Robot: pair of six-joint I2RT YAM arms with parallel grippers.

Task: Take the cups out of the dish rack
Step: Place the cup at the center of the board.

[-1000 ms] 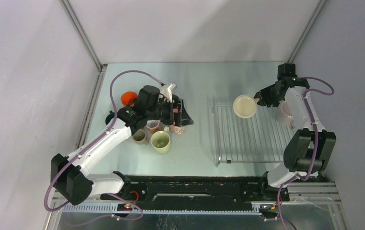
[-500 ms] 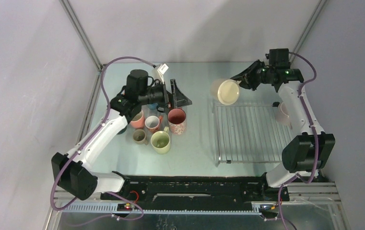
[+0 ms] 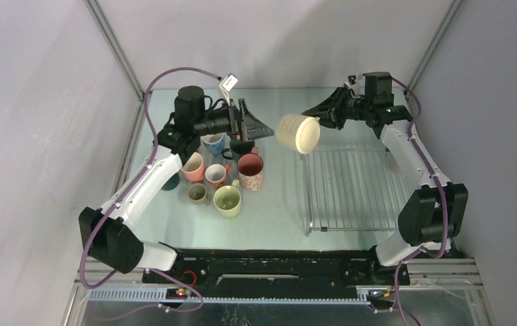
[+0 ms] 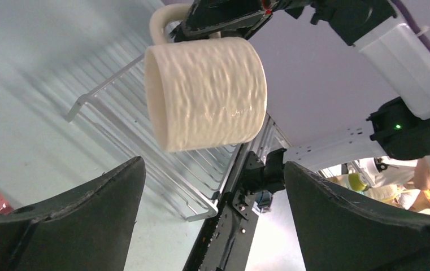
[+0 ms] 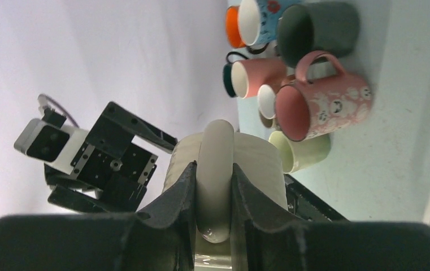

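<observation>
The cream cup (image 3: 298, 134) hangs in the air at upper centre, just off the dish rack's (image 3: 350, 197) far left corner, its handle pinched by the right gripper (image 5: 213, 189). The left gripper (image 3: 252, 125) faces it, spread wide and empty.

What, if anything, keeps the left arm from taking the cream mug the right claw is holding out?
Nothing visible, so it is probably reachable. The left claw is wide open and aimed at the cream mug, with nothing between them. The right claw pinches only the handle, leaving the mug's side free.
</observation>
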